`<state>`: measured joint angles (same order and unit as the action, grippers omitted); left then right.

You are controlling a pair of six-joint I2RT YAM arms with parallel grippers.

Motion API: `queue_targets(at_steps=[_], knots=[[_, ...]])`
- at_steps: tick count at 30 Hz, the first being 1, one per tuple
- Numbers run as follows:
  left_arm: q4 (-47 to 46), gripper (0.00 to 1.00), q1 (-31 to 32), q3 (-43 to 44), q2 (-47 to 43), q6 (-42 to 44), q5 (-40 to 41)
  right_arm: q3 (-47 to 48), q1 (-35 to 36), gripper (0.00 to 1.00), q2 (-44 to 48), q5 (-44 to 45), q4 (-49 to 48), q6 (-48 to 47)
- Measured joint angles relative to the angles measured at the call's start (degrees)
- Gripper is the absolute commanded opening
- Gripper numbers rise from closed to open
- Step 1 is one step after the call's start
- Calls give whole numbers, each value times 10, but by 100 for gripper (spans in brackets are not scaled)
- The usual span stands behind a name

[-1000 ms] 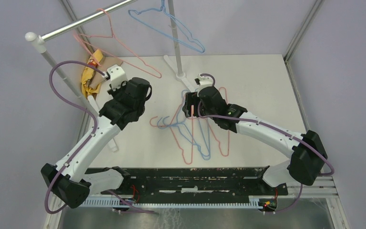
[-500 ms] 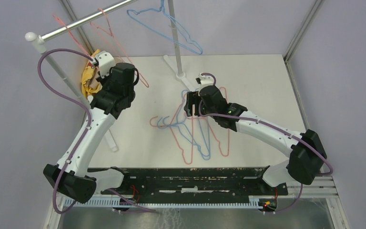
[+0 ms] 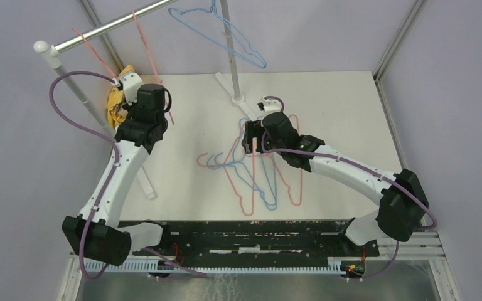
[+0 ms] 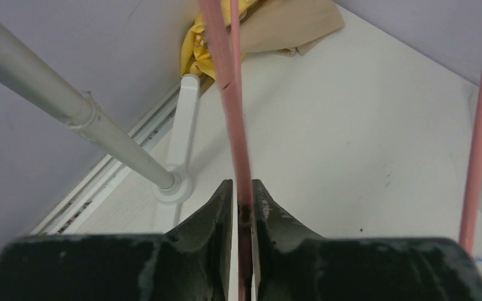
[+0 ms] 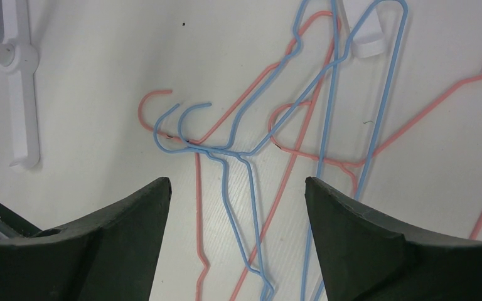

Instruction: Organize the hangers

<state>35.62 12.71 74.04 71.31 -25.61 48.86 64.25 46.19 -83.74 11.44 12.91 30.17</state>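
Note:
My left gripper (image 3: 125, 83) is raised at the back left, near the rail, and is starting to open around a pink hanger (image 3: 154, 66) whose hook is at the rail. In the left wrist view the jaws (image 4: 243, 191) are around its pink wire (image 4: 229, 81); a second pink strand (image 4: 480, 125) runs at the right. A blue hanger (image 3: 226, 44) hangs from the rail. Several pink and blue hangers (image 3: 254, 185) lie tangled on the table. My right gripper (image 3: 249, 135) is open and empty just above them; the right wrist view (image 5: 238, 188) shows blue wires (image 5: 249, 169) between the fingers.
A silver rail (image 3: 100, 30) on white poles (image 3: 231, 59) stands at the back, with a pole foot (image 3: 238, 97) on the table. A yellow cloth (image 3: 116, 103) lies by the left pole (image 4: 69, 106), also in the left wrist view (image 4: 207, 44). Grey walls enclose the table.
My left arm has moved back and to the left toward the rail, carrying the pink hanger, which has swung edge-on. The right arm has barely moved.

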Motion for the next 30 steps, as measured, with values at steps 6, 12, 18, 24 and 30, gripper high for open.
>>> queue_targets(at_steps=[6,12,18,24,30], knots=[[-20,80,0,-62,-51,4,-66,0,-2,88,-5,-2,0,0],[-37,99,0,-115,-99,3,-118,-6,-2,88,-16,-9,-4,0],[-62,99,5,-199,-155,-1,-183,-11,-2,87,-33,-18,-6,0],[-75,99,47,-261,-173,-21,-215,-10,-2,80,-66,-30,-10,-1],[-82,99,134,-290,-150,-48,-211,-8,-2,57,-113,-43,3,-12]])
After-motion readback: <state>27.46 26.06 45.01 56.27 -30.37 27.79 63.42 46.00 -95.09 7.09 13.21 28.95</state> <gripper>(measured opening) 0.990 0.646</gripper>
